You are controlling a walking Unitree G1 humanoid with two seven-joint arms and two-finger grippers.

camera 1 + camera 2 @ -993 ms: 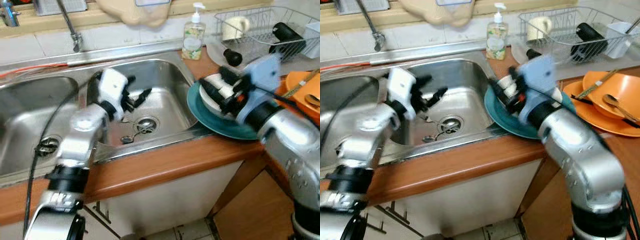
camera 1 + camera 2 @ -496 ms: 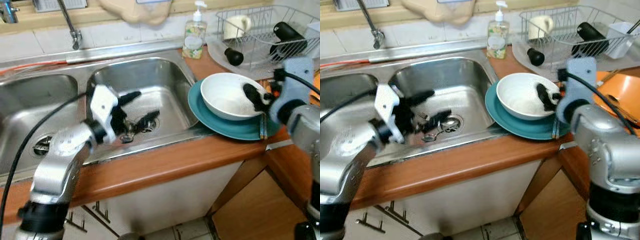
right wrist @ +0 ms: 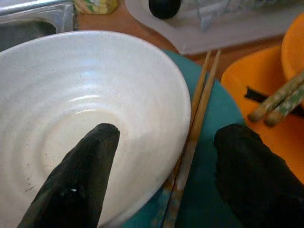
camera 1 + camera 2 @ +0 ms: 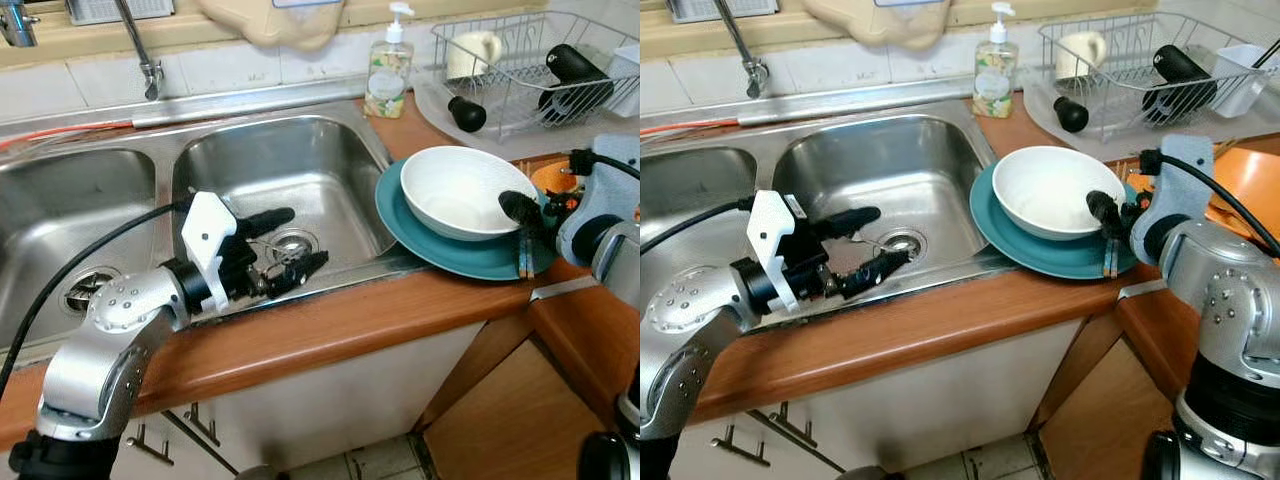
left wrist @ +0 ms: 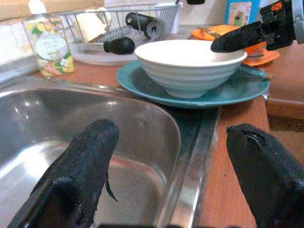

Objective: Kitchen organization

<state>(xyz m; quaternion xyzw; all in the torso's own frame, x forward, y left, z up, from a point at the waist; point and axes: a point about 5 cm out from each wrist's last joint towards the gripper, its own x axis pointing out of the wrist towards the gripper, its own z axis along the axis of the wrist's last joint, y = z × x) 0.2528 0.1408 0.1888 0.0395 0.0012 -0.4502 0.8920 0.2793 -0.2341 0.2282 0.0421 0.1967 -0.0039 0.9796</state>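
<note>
A white bowl (image 4: 468,190) sits inside a teal plate (image 4: 450,250) on the brown counter (image 4: 330,325), just at 3 o'clock from the right sink (image 4: 290,180). They are stacked, I think, so they can be moved or put away together. Two wooden chopsticks (image 3: 194,118) lie on the plate, right beside the bowl.

The right gripper (image 3: 156,175) is at the bowl's rim on the 3 o'clock side. Its fingers are wide apart and hold nothing. One finger is over the inside of the bowl and one is outside it, so it looks ready to pinch the rim.

The left gripper (image 4: 283,245) hangs over the front edge of the right sink, at 9 o'clock from the plate. It is wide open too, and empty. It points toward the bowl, maybe to help.

At 12 o'clock from the plate stands a soap bottle (image 4: 387,65). At 1 o'clock a drying rack (image 4: 520,70) holds a cup and dark things, likely so they can drip dry. An orange plate (image 4: 1250,185) lies at 3 o'clock.
</note>
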